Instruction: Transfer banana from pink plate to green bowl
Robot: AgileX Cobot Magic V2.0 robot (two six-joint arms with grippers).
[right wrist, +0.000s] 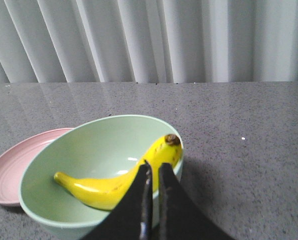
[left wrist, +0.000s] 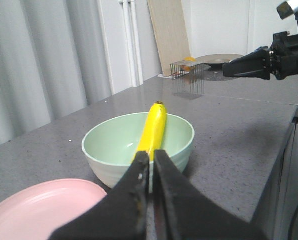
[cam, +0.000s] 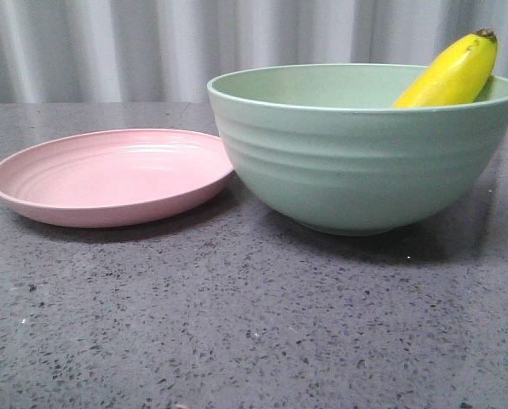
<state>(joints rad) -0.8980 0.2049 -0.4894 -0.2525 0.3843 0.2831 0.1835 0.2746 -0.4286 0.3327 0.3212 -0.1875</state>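
Front view shows the banana (cam: 454,72) lying inside the green bowl (cam: 365,162), its dark tip propped above the rim on the robot's right side. The right wrist view confirms it: the body rests along the bowl's inner wall, the greenish stem end low in the hollow, the tip leaning on the rim. The pink plate (cam: 109,179) sits just beside the bowl on the left, its edge touching or nearly touching the bowl's wall, and holds nothing. On this evidence the transfer is judged done.

Left gripper (left wrist: 152,160) is seen in its own wrist view with its jaws almost together, only a thin slit between them, and nothing held. Right gripper (right wrist: 154,172) is likewise nearly closed and empty (its fingertips appear over the banana in the picture, but contact cannot be confirmed; it looks to be above and clear). Neither arm shows in the front view.

Risks from here, as judgement:
- The banana leans on the rim rather than lying flat; a knock to the bowl could tip it out onto the grey table (cam: 254,324).
- Either arm, if lowered or swung carelessly, could catch the raised tip or the bowl's rim.
- A shove to the bowl would also push the plate.
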